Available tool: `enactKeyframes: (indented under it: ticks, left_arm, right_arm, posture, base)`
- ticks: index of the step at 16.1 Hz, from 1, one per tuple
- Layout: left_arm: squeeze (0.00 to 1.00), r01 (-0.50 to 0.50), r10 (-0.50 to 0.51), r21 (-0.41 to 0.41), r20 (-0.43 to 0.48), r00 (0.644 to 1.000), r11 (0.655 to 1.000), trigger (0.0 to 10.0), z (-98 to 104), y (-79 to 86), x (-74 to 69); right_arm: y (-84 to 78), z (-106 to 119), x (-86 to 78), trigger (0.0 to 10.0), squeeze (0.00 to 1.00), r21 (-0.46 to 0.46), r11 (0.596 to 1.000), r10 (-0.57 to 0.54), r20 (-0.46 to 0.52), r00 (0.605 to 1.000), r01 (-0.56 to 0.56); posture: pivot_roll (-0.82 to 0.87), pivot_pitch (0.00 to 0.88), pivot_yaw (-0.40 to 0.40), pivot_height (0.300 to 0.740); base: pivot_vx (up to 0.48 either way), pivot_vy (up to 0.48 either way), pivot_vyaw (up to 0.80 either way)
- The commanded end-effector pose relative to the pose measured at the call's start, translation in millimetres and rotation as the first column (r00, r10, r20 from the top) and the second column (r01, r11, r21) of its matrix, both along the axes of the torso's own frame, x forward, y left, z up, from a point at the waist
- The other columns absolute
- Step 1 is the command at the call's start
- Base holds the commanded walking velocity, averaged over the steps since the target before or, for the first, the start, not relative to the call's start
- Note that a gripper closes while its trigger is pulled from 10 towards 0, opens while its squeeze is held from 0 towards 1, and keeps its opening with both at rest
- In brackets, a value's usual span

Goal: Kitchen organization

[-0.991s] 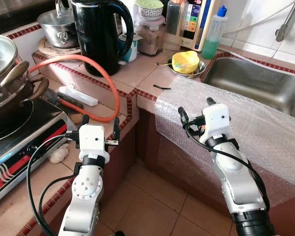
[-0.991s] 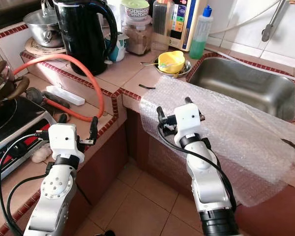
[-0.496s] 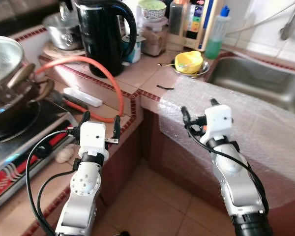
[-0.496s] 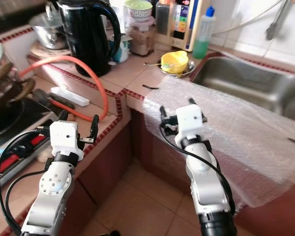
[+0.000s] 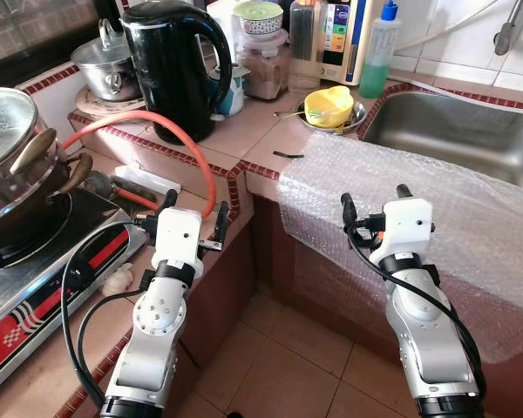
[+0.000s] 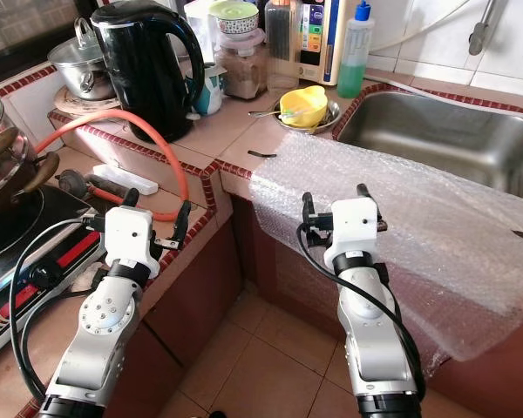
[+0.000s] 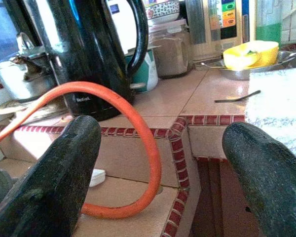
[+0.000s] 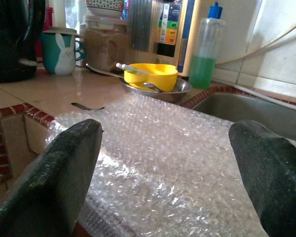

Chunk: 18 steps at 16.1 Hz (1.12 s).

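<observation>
Fingers of both grippers stand wide apart and hold nothing: the left gripper (image 5: 193, 214) hovers in the lower left of the head view, in front of the tiled worktop (image 5: 253, 122) edge, and the right gripper (image 5: 376, 203) hovers at lower centre-right, just before the sheet of bubble wrap (image 5: 453, 205).

The task names no single thing, so which item comes first is a guess. The bubble wrap lies nearest the right gripper, spread over the worktop in front of the sink (image 5: 458, 139) and drooping over the front edge. It looks very light, soft and floppy, and likely slippery; a pinch on the hanging front edge seems the easiest hold, though it will probably crumple and drag rather than lift flat.

Further back, at upper centre, a yellow bowl (image 5: 329, 105) sits in a metal dish, light and rigid, best taken by its rim. The black kettle (image 5: 176, 65) at upper left looks heavier; its handle is the obvious hold. An orange hose (image 5: 200, 152) curves across the worktop near the left gripper, bendy and apt to spring.
</observation>
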<state>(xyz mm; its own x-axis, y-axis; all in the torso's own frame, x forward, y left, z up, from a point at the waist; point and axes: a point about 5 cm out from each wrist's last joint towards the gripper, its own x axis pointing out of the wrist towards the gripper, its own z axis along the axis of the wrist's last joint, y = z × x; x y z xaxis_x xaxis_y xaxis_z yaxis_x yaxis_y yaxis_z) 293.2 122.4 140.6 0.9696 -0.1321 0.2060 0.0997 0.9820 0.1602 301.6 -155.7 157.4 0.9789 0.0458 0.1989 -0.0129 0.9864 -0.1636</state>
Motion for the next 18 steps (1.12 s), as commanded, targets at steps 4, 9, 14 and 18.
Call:
enactKeyframes:
  ticks: [4,9,14,18]
  left_arm:
    - [0.0,-0.018,0.016,-0.037,-0.041,0.999,0.999,10.0,-11.0,-0.9,-7.7]
    - [0.0,-0.02,0.014,-0.081,-0.074,0.997,0.997,10.0,-22.9,-13.2,-17.2]
    - [0.0,-0.039,0.031,-0.107,-0.075,0.997,0.993,10.0,-20.6,-14.3,-14.1]
    - [0.0,-0.049,0.046,-0.082,-0.048,0.998,0.995,10.0,-13.8,-3.8,-11.8]
  right_arm:
    - [-1.6,12.6,0.2,10.0,0.0,-0.044,0.999,0.029,0.012,1.0,-0.029]
    - [-10.0,17.7,-2.5,10.0,0.0,-0.096,0.995,0.034,-0.028,0.999,-0.036]
    - [2.2,5.3,-2.9,10.0,0.0,-0.065,0.997,0.046,-0.042,0.998,-0.048]
    - [1.4,8.2,-4.1,10.0,0.0,-0.054,0.998,0.03,-0.028,0.999,-0.031]
  posture:
    - [-0.22,0.164,0.049,0.74]
    - [-0.26,0.211,-0.036,0.74]
    - [-0.22,0.196,0.027,0.74]
    - [-0.21,0.186,0.044,0.74]
  base:
    - [0.0,0.0,0.0]
    - [0.0,0.0,0.0]
    - [0.0,0.0,0.0]
    - [0.0,0.0,0.0]
